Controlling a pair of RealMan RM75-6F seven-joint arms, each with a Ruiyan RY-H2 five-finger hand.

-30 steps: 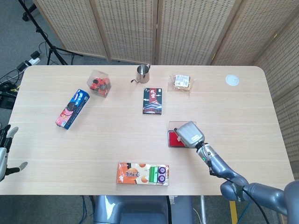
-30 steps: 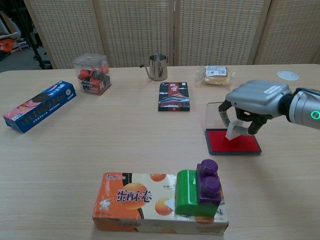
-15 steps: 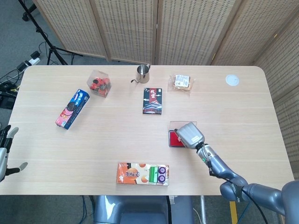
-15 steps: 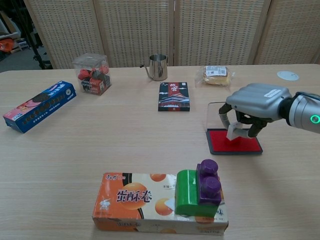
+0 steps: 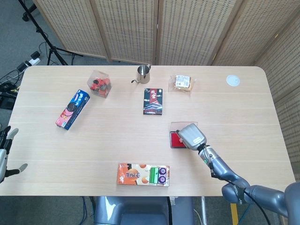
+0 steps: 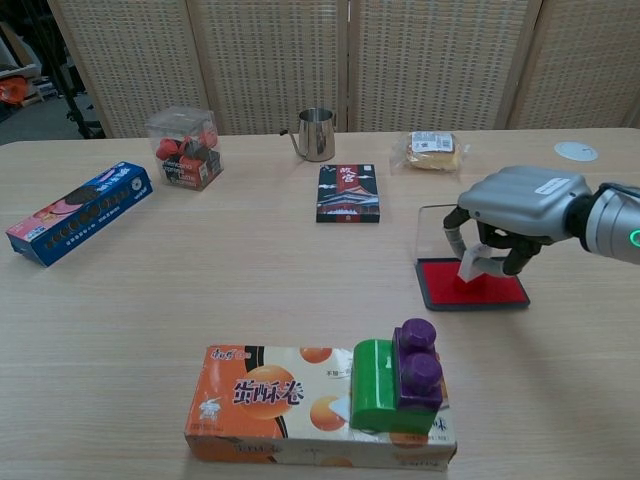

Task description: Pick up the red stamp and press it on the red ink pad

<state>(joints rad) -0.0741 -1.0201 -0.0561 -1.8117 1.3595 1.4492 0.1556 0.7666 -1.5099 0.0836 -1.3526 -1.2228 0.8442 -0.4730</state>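
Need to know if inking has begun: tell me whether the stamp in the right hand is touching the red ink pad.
Touching. In the chest view the stamp, held by the right hand, meets the red ink pad with no gap.

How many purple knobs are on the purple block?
2. Both purple knobs sit on the purple block beside the green one lying on the orange box at the table's near edge: one farther, one nearer.

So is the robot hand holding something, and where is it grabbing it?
Yes. The right hand holds the stamp by its top, fingers wrapped around it from above, over the ink pad. The left hand holds nothing.
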